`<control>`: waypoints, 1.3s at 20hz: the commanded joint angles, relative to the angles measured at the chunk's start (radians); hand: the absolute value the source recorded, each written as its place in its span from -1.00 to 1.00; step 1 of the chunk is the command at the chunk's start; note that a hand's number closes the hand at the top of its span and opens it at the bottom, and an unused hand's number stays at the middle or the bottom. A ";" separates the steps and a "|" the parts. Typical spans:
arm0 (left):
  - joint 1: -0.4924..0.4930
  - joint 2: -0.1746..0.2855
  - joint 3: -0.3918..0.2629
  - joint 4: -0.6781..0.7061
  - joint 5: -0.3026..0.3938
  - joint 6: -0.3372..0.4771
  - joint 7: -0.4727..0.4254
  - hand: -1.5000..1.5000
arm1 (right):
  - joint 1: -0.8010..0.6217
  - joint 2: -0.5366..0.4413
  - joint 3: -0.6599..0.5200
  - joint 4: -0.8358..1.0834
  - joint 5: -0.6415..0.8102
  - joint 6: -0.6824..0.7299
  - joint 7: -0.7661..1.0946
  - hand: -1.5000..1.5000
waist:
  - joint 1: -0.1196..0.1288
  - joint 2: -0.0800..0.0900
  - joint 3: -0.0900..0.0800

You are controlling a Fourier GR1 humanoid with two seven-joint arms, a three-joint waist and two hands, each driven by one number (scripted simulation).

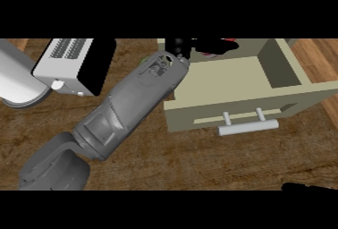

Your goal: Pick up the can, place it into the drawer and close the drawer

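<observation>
Wood-grain worktop is filling the head view. A beige drawer is standing wide open at upper right, its front panel facing the lower edge. A pale bar handle is sticking out from that panel on two posts. The drawer floor is showing bare across its middle and right.

- Left forearm: grey, running diagonally from the lower left corner up to the drawer's back left corner and crossing over the drawer's left wall.
- Left robot hand: black, sitting at the top edge of the scene over the back of the drawer and partly cut off there. Its fingers are curling to the right round the can.
- Can: mostly hidden by the fingers, with only small red patches peeking out. It is sitting in the grasp at the drawer's back left area. I cannot tell whether it is touching the drawer floor.
- Right robot hand: only a black sliver is showing at the lower right edge, well apart from the drawer. I cannot tell how far open it is.
- Toaster: white with a black side, sitting at upper left, just beside the forearm.
- White cylinder: standing at the far left edge, next to the toaster.
</observation>
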 commanded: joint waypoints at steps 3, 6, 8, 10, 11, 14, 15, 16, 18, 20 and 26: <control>-0.017 0.000 0.047 0.002 0.057 -0.020 -0.058 -1.00 | -0.018 -0.036 0.048 -0.013 0.143 -0.003 -0.069 -1.00 | 0.025 0.001 0.000; 0.022 0.000 0.009 -0.056 0.083 0.049 -0.072 -1.00 | -0.035 -0.059 0.095 -0.031 0.233 -0.002 -0.049 -1.00 | 0.021 -0.004 -0.001; -0.045 0.000 0.029 -0.036 0.088 0.041 -0.028 -1.00 | -0.046 -0.089 0.086 -0.017 0.304 -0.014 -0.054 -1.00 | 0.052 -0.013 -0.001; -0.021 0.000 0.002 -0.062 0.100 0.075 -0.043 -1.00 | -0.102 -0.121 0.105 0.049 0.378 -0.018 -0.059 -1.00 | 0.047 -0.008 -0.001; -0.026 0.000 0.027 -0.026 0.085 0.022 -0.074 -1.00 | -0.073 -0.108 0.148 0.056 0.449 -0.039 -0.080 -1.00 | 0.071 -0.010 -0.001; -0.085 0.000 0.028 -0.007 0.080 0.053 -0.029 -1.00 | -0.050 -0.114 0.227 0.070 0.608 -0.080 -0.111 -1.00 | 0.080 -0.015 -0.001; -0.091 0.000 0.021 -0.011 0.074 0.032 -0.017 -1.00 | -0.138 -0.128 0.225 0.120 0.643 -0.080 -0.052 -1.00 | 0.101 -0.016 -0.002; -0.046 0.000 -0.007 -0.052 0.080 0.052 -0.019 -1.00 | -0.136 -0.130 0.229 0.152 0.653 -0.088 -0.084 -1.00 | 0.093 -0.018 -0.001; -0.039 0.000 -0.002 -0.073 0.084 0.060 -0.011 -1.00 | -0.152 -0.129 0.299 0.202 0.755 -0.107 -0.080 -1.00 | 0.105 -0.021 -0.001; -0.021 0.000 0.015 -0.083 0.072 0.040 -0.011 -1.00 | -0.187 -0.126 0.277 0.314 0.779 -0.145 -0.106 -1.00 | 0.127 -0.025 -0.001; -0.036 0.088 0.013 -0.141 0.028 0.025 0.091 -1.00 | -0.227 -0.078 0.335 0.506 0.964 -0.278 -0.087 -1.00 | 0.150 -0.033 -0.001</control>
